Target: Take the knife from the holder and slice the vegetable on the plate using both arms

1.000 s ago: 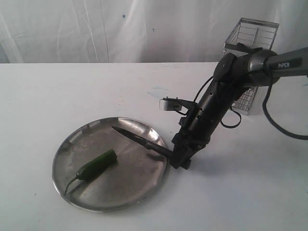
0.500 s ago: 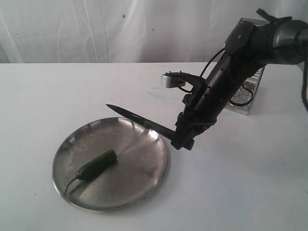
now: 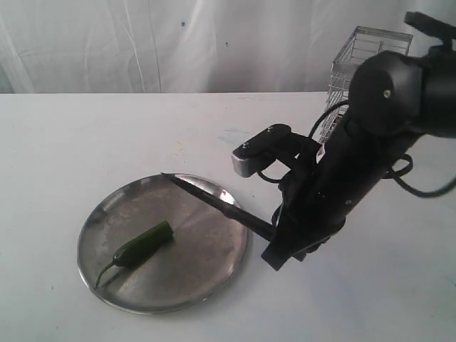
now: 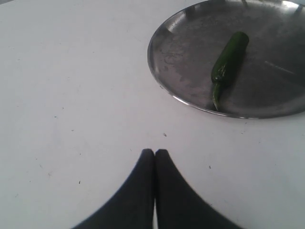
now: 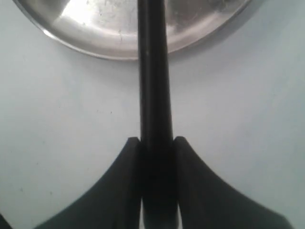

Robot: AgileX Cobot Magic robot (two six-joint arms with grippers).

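My right claw (image 5: 156, 143) is clamped on the handle of the knife (image 3: 214, 201), whose blade reaches out ahead of it over the near rim of the plate (image 3: 231, 267). The vegetable (image 3: 140, 246) lies on the plate beyond the blade tip, apart from it. My left claw (image 4: 154, 153) has its fingertips pressed together, holding nothing, above the bare surface (image 4: 71, 95) with the plate ahead of it.

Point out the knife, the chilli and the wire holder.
knife (image 3: 214, 201): exterior view, middle of the dark blade over the plate.
chilli (image 3: 142, 243): exterior view, middle of the green body.
wire holder (image 3: 370, 44): exterior view, upper grid wall below the rim.
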